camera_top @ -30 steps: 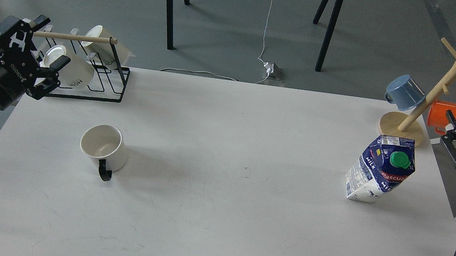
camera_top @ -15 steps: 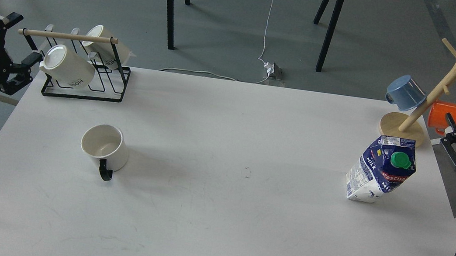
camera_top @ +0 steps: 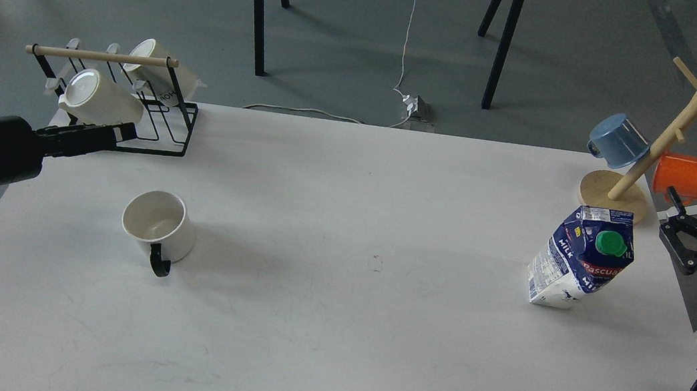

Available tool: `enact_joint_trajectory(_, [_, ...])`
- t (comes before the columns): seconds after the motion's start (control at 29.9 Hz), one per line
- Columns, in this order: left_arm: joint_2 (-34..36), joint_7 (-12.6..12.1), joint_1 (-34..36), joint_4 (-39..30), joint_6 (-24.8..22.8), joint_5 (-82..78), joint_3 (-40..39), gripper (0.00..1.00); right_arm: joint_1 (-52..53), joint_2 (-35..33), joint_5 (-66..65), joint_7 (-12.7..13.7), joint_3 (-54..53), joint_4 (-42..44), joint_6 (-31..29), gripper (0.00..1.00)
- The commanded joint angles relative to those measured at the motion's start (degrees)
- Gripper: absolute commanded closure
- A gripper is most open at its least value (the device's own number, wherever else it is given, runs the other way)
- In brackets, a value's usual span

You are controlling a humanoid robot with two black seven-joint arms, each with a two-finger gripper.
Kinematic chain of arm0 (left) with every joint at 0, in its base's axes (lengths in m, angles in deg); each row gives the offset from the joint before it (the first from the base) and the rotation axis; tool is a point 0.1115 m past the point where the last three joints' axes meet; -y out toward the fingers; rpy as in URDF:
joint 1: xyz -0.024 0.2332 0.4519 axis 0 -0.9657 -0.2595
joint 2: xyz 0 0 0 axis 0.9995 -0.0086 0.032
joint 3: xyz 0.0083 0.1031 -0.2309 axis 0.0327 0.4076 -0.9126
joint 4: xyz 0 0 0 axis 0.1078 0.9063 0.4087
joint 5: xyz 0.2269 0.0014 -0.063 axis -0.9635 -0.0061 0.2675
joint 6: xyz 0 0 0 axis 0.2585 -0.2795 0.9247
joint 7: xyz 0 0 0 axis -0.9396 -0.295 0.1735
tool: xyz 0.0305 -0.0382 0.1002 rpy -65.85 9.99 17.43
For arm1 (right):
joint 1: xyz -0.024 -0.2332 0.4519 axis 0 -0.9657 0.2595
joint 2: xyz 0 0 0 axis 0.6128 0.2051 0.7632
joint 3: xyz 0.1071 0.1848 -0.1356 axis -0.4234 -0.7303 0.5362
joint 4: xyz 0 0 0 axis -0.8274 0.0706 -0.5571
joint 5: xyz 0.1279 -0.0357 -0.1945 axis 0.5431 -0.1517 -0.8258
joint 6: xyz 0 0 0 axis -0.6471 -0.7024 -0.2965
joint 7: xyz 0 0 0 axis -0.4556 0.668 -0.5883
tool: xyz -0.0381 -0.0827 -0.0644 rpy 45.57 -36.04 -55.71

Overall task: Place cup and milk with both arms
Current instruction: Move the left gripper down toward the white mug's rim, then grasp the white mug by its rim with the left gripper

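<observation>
The cup (camera_top: 159,226), cream-white with a black handle facing me, stands upright on the left part of the white table (camera_top: 331,328). The milk (camera_top: 582,260), a blue and white carton with a green cap, stands on the right part and leans a little. My left gripper (camera_top: 125,131) points right, above and left of the cup and apart from it; it is seen side-on as one dark bar. My right gripper (camera_top: 670,221) is open and empty just past the table's right edge, right of the milk, not touching it.
A black wire rack (camera_top: 156,123) with a wooden bar and white lettered mugs stands at the back left, just behind my left gripper. A wooden mug tree (camera_top: 655,145) with a blue mug (camera_top: 618,140) and an orange mug (camera_top: 682,177) stands at the back right.
My left gripper has turned and dropped, and now points right in front of the rack. My right gripper has shifted slightly down and left toward the milk. Cup and milk have not moved.
</observation>
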Motion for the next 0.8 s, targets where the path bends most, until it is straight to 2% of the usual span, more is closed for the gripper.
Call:
enact_joint_trajectory(0.0, [-3.0, 0.0, 0.4, 0.7, 1.9, -10.5, 3.1, 0.01, -0.5, 0.0, 0.0, 0.0, 0.1, 0.0, 0.0, 0.01])
enact_joint_trajectory(0.23, [-7.6, 0.0, 0.0, 4.9, 4.7, -10.9, 5.6, 0.02, -0.7, 0.0, 0.0, 0.0, 0.2, 0.0, 0.0, 0.01])
enact_joint_trajectory(0.54, [-10.2, 0.0, 0.3, 10.5, 5.2, -10.9, 6.8, 0.05, -1.1, 0.1, 0.0, 0.0, 0.2, -0.2, 0.0, 0.01])
enact_joint_trajectory(0.67, [-11.0, 0.0, 0.3, 11.7, 6.1, -10.9, 7.9, 0.10, -1.7, 0.1, 0.0, 0.0, 0.2, -0.2, 0.0, 0.01])
enact_joint_trajectory(0.77, [-11.5, 0.0, 0.3, 12.4, 6.9, -10.9, 9.0, 0.19, -1.8, 0.1, 0.0, 0.0, 0.1, -0.2, 0.0, 0.01])
